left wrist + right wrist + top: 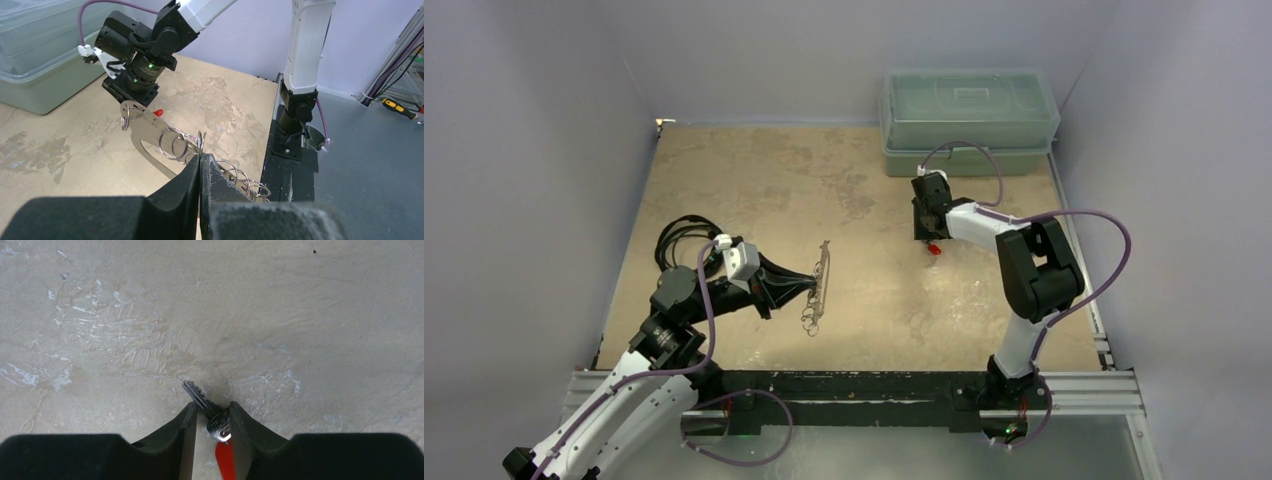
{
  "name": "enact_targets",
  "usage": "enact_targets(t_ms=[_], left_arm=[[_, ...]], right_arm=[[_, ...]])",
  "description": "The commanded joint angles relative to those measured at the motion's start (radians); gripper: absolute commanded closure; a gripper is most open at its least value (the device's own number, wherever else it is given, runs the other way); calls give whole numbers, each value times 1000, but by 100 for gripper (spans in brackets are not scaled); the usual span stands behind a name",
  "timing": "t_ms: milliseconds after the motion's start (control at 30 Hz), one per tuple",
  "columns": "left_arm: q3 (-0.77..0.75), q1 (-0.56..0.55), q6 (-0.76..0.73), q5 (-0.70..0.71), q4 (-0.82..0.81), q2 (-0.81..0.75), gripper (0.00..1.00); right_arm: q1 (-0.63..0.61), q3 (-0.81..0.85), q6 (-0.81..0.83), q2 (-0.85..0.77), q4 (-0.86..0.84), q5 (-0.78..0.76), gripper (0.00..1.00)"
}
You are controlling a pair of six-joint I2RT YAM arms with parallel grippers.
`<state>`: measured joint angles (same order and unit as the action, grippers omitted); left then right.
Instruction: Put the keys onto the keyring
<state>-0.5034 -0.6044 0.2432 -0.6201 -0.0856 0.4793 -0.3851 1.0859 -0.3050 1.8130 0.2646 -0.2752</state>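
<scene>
Low in the centre of the right wrist frame, the right jaws are closing on the key (214,416). Its red head sits between the two fingers and its silver blade slants out toward the upper left, over the desk (300,320). Whether the blade tip touches the desk cannot be told. In the top view the red head shows as a small spot just under the right jaws, right of centre.

At the bottom centre of the left wrist frame, the left jaws are pressed together on the keyring (176,144), gripping it among its wire rings. More rings fan out on both sides of the fingertips. The flat loop runs from the jaws toward the upper left and carries one small ring at its far end. In the top view the keyring stands left of centre as a thin strip running up and down the frame, with a cluster of rings at its lower end.

Key and keyring are well apart, the key toward the right of the desk and the keyring toward the left.

A coiled black cable (680,236) lies at the left edge of the top view. A green lidded bin (969,118) sits at the upper right.
</scene>
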Motion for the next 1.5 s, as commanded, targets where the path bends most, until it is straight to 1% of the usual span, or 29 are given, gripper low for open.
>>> enact_targets(t_ms=[0, 133, 300, 367, 467, 533, 600, 633, 667, 733, 833, 900, 933, 967, 1033, 1167, 1300, 1467], left_arm=[[-39, 0, 4, 6, -38, -8, 100], [-39, 0, 5, 6, -37, -10, 100], [-39, 0, 4, 7, -38, -10, 100], [-39, 0, 5, 7, -38, -10, 100], [-40, 0, 3, 9, -38, -10, 100], [-40, 0, 1, 10, -36, -11, 100], [-40, 0, 1, 10, -37, -11, 100], [-40, 0, -1, 10, -36, -10, 100], [-41, 1, 0, 11, -37, -9, 100], [-40, 0, 0, 10, -34, -6, 100], [-40, 1, -1, 12, -34, -4, 100], [-40, 1, -1, 13, -33, -2, 100], [-40, 2, 0, 13, -33, -2, 100], [-40, 0, -1, 14, -34, -1, 100], [-40, 0, -2, 13, -33, 1, 100], [-40, 1, -2, 14, -33, 1, 100], [-41, 0, -1, 15, -33, 5, 100], [-40, 2, -1, 16, -30, 2, 100]], right_arm=[[13, 14, 16, 55, 15, 84, 71], [20, 15, 28, 68, 15, 137, 85], [21, 10, 46, 42, 1, 233, 97], [20, -4, 68, 10, -20, 300, 100], [4, -28, 51, -45, -60, 430, 100], [-17, -43, 33, -74, -79, 475, 100], [-40, -50, 20, -95, -86, 490, 100], [-48, -50, 10, -99, -83, 491, 96], [-51, -49, -1, -102, -79, 494, 87], [-53, -45, -17, -107, -67, 490, 74], [-53, -43, -36, -127, -54, 467, 57], [-52, -50, -45, -149, -57, 463, 43], [-53, -55, -51, -161, -59, 465, 37], [-52, -60, -58, -174, -59, 467, 34], [-54, -82, -73, -202, -71, 475, 32], [-58, -132, -107, -256, -78, 461, 33], [-101, -173, -118, -289, -80, 373, 38], [-150, -156, -120, -230, -53, 287, 48]])
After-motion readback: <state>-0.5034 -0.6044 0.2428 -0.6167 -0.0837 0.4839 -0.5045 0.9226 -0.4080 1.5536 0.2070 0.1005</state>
